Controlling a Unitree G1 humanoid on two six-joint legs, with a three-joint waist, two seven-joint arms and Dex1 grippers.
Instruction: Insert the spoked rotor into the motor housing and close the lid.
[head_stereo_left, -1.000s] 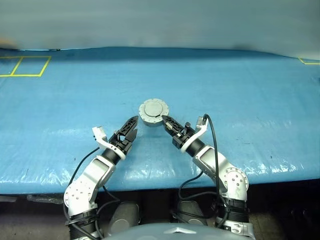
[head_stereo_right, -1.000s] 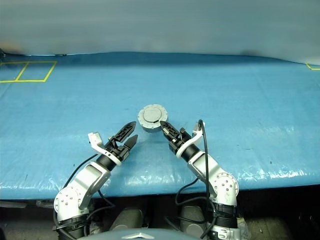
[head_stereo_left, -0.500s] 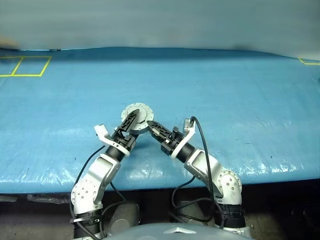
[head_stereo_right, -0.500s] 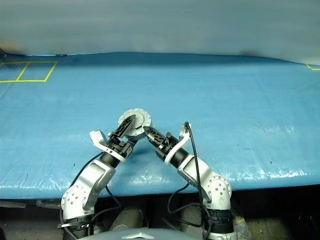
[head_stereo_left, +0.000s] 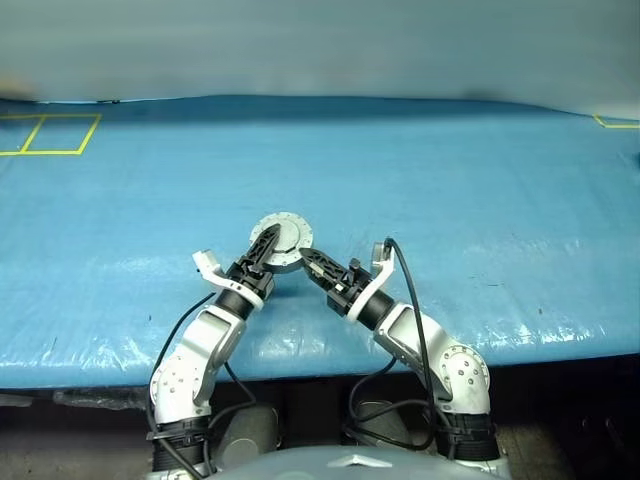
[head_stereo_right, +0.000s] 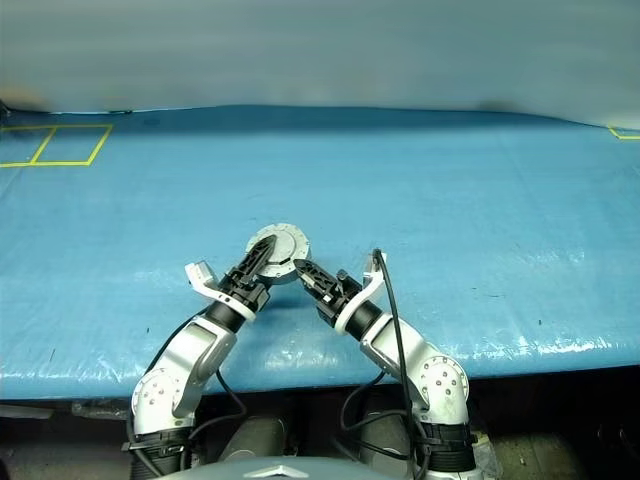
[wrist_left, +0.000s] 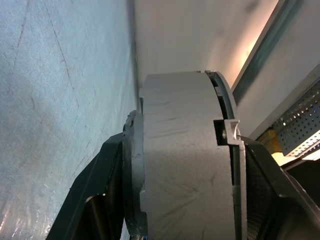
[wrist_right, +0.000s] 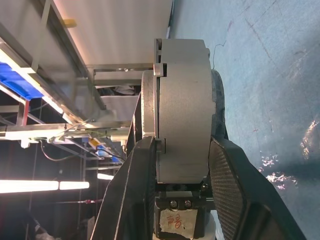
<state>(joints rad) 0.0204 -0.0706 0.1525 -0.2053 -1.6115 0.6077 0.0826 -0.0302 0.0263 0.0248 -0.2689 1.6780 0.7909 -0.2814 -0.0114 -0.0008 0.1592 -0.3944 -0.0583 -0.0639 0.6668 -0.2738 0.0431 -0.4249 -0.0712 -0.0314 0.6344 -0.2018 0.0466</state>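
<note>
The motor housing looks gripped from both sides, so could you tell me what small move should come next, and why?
Probably a gentle squeeze to seat the lid: both wrist views show a thin seam between it and the motor housing, with the left gripper and right gripper clamped across it.

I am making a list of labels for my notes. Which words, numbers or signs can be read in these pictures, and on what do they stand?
White sticker at the base of the right gripper, below the motor housing: red handwritten marks, too blurred to read.
Table: yellow taped outlines, without words.
No other text can be read.
</note>
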